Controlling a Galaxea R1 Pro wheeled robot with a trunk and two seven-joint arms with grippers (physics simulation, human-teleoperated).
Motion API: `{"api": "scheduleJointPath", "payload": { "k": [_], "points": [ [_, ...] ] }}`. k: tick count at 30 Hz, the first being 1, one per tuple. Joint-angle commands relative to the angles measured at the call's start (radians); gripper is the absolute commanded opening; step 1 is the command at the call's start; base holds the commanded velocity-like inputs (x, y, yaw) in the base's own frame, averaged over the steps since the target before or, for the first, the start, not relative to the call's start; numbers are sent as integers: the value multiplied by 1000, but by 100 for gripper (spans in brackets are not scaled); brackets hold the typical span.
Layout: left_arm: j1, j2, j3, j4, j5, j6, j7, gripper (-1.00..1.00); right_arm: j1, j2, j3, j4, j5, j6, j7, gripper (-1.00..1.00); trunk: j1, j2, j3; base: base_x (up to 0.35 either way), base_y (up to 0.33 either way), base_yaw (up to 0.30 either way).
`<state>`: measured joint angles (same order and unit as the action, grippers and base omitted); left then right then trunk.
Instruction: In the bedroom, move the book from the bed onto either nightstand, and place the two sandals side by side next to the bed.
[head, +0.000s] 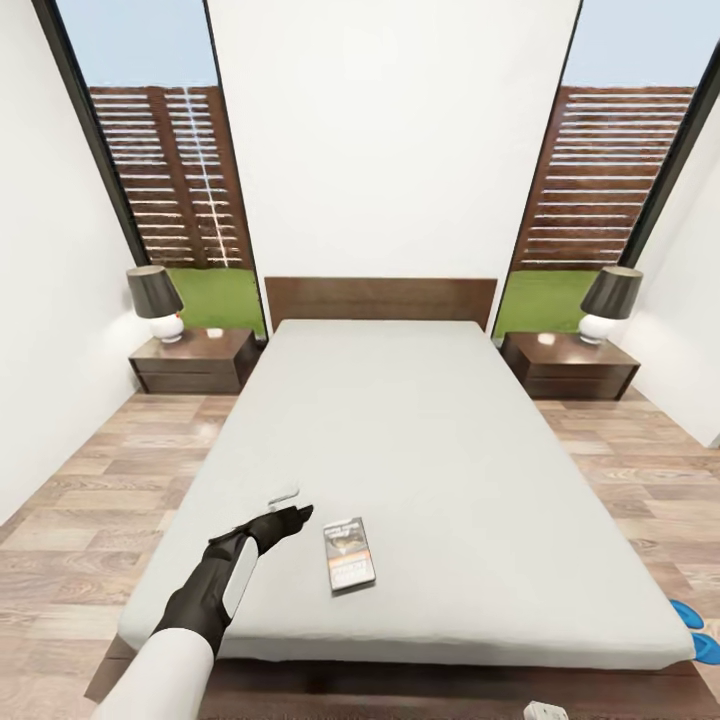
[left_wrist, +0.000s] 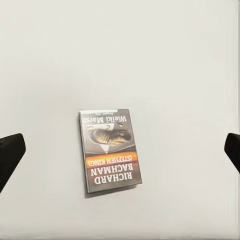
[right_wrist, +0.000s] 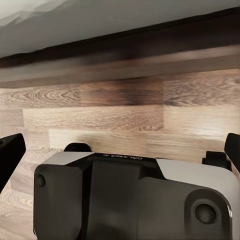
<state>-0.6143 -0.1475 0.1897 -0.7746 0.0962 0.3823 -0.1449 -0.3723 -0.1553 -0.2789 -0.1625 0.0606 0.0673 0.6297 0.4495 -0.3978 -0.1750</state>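
the bedroom is white-walled with a wood-plank floor (head: 90, 520) and two tall windows onto a slatted fence. the bed (head: 400, 450) takes up the middle, its pale mattress bare but for the book (head: 349, 553), which lies flat near the foot end, well in from the edge. a nightstand (head: 195, 362) stands at each side of the headboard, the other (head: 568, 367) to the right, each with a dark-shaded lamp (head: 156, 300) on top. both are well away from the book, so the carry looks long, and a weak hold could let the book slip on the way.

the left pincer (head: 285, 510) hangs over the mattress just beside the book, to its left. in the left wrist view the book (left_wrist: 110, 151) sits between the two dark fingertips (left_wrist: 10, 155), which stand wide apart with nothing in them. the book is thin and flat on a soft surface, so i judge the main risk to be the fingers pressing into the mattress or sliding over the cover and pushing the book along.

the sandals (head: 700, 630) show as a bit of bright blue on the floor by the bed's right foot corner, cut off by the frame edge; how they lie i cannot tell.

the right pincer (right_wrist: 120, 150) points at the floor under the bed frame, its fingertips spread wide and empty, near dark wood it could knock.
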Motion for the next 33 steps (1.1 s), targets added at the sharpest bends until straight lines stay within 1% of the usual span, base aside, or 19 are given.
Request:
{"api": "scheduleJointPath", "payload": {
  "k": [1, 6, 10, 13, 17, 20, 33],
  "points": [
    [-1, -1, 5, -1, 9, 8, -17, 100, -1, 0, -8, -2, 6, 7, 5, 100, 1, -2, -4, 0, 0, 14],
    [-1, 1, 1, 0, 3, 6, -118, 100, -1, 0, -7, -2, 7, 6, 4, 100, 1, -2, -11, 0, 0, 5],
    [-1, 2, -1, 1, 0, 6, -136, 100, -1, 0, -6, -2, 7, 6, 4, 100, 1, -2, -17, 0, 0, 0],
    [-1, 2, -1, 1, -1, 8, -133, 100, -1, 0, -6, -2, 8, 5, 4, 100, 1, -2, -22, 0, 0, 0],
    [-1, 2, 0, 0, -1, 11, -92, 100, -1, 0, -6, -2, 8, 5, 4, 100, 1, -2, -28, 0, 0, 0],
    [-1, 2, -1, -1, 0, 12, -76, 100, -1, 0, -6, -2, 8, 5, 4, 100, 1, -2, -33, 0, 0, 0],
    [-1, 2, -1, -3, 0, 12, -71, 100, -1, 0, -6, -2, 8, 5, 4, 100, 1, -2, -53, 0, 0, 0]
  ]
}}
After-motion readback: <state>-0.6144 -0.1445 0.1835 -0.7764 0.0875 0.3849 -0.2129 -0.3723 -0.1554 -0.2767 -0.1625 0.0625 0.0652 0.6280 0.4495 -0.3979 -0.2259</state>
